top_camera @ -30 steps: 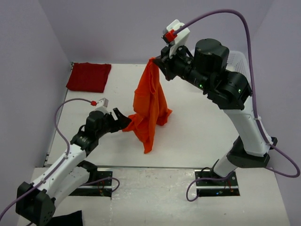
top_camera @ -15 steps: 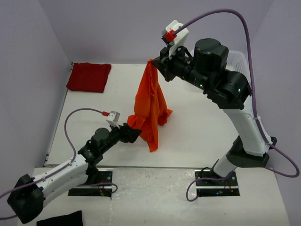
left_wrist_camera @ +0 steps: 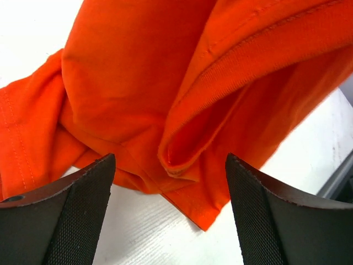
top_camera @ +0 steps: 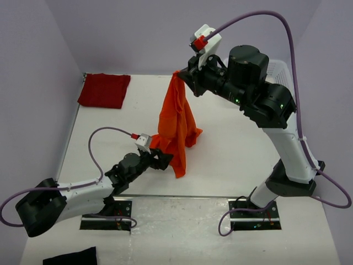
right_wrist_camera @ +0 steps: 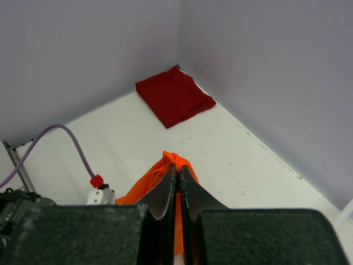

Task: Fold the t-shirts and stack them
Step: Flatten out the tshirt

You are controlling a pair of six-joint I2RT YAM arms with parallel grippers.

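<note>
Jaws on my left arm (top_camera: 83,190) stand wide apart and hold nothing. The lower folds of the orange t-shirt (top_camera: 176,121) hang just in front of them, with a hemmed fold in line with the gap between the two black pads (left_wrist_camera: 77,215). I cannot tell whether cloth touches either pad. That left arm lies low and stretched out from the near edge of the bench (top_camera: 237,149), reaching toward the middle with its wrist close to the surface. Beyond it the orange t-shirt hangs in a long drape, its lowest folds down at the bench. Higher and farther back, my right arm (top_camera: 265,105) rises from its base, bends at the elbow and reaches left, well above the bench. The right jaws are pinched tight on the top of the orange t-shirt. Farthest off, the dark red t-shirt (top_camera: 105,90) lies folded flat in the far left corner of the bench, well apart from the orange one.
</note>
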